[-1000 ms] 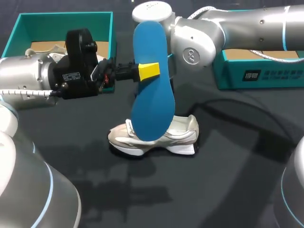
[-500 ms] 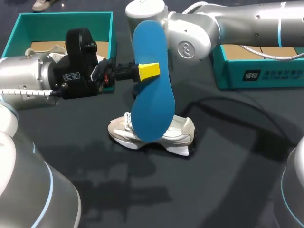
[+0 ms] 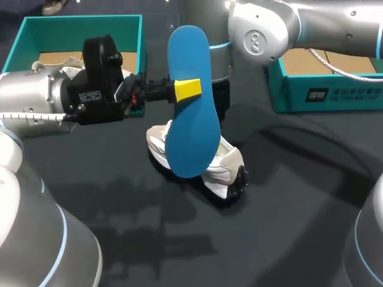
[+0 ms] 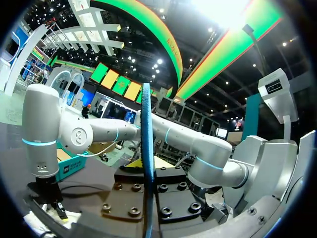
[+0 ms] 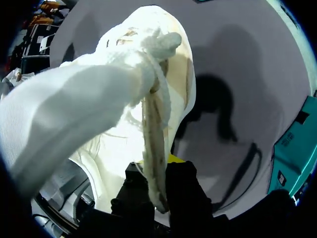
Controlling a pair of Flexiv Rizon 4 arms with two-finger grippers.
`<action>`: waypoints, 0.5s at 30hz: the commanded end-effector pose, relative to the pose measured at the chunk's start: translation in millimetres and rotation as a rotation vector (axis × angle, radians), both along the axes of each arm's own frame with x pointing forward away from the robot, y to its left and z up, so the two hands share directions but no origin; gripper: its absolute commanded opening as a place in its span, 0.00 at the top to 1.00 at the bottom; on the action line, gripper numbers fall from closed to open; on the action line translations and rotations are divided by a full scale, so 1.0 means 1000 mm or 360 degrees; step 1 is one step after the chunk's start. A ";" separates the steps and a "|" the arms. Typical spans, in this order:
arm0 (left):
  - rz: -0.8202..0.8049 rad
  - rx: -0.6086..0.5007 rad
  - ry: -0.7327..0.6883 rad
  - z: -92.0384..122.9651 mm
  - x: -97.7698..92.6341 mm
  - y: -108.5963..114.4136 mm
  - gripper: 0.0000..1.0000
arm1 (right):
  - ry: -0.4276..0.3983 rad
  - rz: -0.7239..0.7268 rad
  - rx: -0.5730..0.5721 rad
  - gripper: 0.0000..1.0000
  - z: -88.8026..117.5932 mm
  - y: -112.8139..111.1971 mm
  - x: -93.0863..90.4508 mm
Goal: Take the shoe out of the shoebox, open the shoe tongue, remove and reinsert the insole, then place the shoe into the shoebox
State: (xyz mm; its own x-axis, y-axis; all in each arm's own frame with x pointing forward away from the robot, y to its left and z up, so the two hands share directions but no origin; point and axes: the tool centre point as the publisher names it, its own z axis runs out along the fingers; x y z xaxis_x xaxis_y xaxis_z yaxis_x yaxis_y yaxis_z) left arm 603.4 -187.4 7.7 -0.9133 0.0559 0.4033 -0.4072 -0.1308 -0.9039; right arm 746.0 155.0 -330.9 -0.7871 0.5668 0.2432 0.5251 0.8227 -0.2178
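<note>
My left gripper [image 3: 187, 89] is shut on a blue insole [image 3: 190, 128] and holds it upright on edge above the table. In the left wrist view the insole [image 4: 146, 148] shows edge-on between that gripper's fingers. Behind it lies a white shoe [image 3: 224, 164], tilted on the dark table with its toe to the left. My right arm [image 3: 263, 36] comes down behind the insole, which hides its fingers in the head view. In the right wrist view my right gripper [image 5: 154, 191] is shut on the shoe's tongue [image 5: 152, 148], with the white shoe [image 5: 104, 99] ahead of it.
An open teal shoebox [image 3: 128, 27] stands at the back left, behind my left arm. A second teal box part [image 3: 323, 89] sits at the back right. The dark tabletop [image 3: 287, 209] stretches out in front of the shoe.
My right gripper has shut on the shoe's tongue and drawn back. The shoe has turned and tipped, its heel swinging toward the front. The left arm and insole have not moved.
</note>
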 end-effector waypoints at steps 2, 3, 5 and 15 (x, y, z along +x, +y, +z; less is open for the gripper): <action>0.0015 0.0000 0.0002 0.004 -0.003 -0.004 1.00 | -0.0001 -0.0501 -0.0061 1.00 0.007 -0.020 -0.010; 0.0015 0.0000 0.0002 0.004 -0.003 -0.004 1.00 | -0.0001 -0.0501 -0.0061 1.00 0.007 -0.020 -0.010; 0.0015 0.0000 0.0002 0.004 -0.003 -0.004 1.00 | -0.0001 -0.0501 -0.0061 1.00 0.007 -0.020 -0.010; 0.0015 0.0000 0.0002 0.004 -0.003 -0.004 1.00 | 0.0140 -0.1403 -0.0110 1.00 -0.005 -0.025 -0.022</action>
State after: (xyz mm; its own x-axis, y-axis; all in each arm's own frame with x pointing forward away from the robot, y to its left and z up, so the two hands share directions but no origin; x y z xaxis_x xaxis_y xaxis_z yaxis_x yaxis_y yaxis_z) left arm 603.4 -187.4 7.7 -0.9133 0.0560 0.4033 -0.4072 -0.1308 -0.9039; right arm 733.4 133.8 -331.0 -0.3924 0.8945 0.2142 0.8437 0.4428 -0.3036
